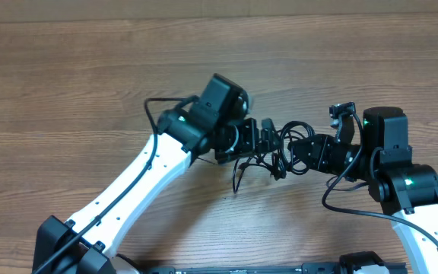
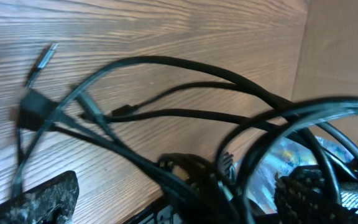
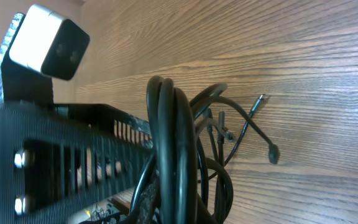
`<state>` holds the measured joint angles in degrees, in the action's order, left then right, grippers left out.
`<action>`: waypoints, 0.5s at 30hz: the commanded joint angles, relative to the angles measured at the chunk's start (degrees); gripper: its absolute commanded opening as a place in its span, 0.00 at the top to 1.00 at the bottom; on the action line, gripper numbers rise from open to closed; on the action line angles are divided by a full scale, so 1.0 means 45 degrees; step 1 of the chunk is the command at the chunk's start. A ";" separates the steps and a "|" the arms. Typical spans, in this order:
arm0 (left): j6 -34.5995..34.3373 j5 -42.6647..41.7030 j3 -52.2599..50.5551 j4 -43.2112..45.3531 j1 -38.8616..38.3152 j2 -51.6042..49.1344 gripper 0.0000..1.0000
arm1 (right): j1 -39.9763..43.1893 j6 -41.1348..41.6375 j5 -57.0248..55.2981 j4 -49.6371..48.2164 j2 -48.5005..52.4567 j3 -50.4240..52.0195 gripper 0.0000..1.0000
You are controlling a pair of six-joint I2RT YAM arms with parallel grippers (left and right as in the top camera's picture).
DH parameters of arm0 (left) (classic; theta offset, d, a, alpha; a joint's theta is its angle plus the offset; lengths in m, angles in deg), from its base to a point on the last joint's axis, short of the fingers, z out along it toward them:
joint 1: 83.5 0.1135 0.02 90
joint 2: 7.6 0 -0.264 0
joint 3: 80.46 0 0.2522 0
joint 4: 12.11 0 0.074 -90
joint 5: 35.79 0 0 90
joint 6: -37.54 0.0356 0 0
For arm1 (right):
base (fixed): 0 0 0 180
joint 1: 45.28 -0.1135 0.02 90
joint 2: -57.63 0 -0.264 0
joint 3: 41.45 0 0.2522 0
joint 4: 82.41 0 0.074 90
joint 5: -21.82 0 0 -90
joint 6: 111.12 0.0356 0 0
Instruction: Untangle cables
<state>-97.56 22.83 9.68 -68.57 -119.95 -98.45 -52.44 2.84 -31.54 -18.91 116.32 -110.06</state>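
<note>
Cables [image 1: 274, 156] bunched mid-worktop [image 1: 90, 76], between both arms. Right tool [image 1: 295, 149] clamped tight on looped bundle. Left tool [image 1: 266, 138] jaws wide among strands. Best: left takes one loose strand by plug end [image 2: 42, 59], draws left slowly; right anchors.

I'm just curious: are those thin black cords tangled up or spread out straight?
Tangled. The cables lie bunched in overlapping loops in the overhead view; the wrist views show strands crossing each other.
</note>
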 commanded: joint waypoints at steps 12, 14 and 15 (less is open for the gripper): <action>-0.1117 0.0724 0.0136 -0.0039 -0.0427 0.0248 0.41 | 0.0019 0.0117 0.1035 -0.0408 -0.0160 -0.0053 0.96; -0.1365 0.0724 0.0136 -0.0034 -0.0534 0.0248 0.54 | 0.0019 0.0117 0.1030 -0.0393 -0.0160 -0.0053 0.96; -0.1481 0.0729 0.0136 -0.0029 -0.0607 0.0248 0.59 | 0.0019 0.0117 0.1030 -0.0374 -0.0160 -0.0053 0.96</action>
<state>-102.00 25.11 9.73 -68.22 -121.85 -98.45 -52.46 2.91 -28.09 -20.02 116.35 -110.06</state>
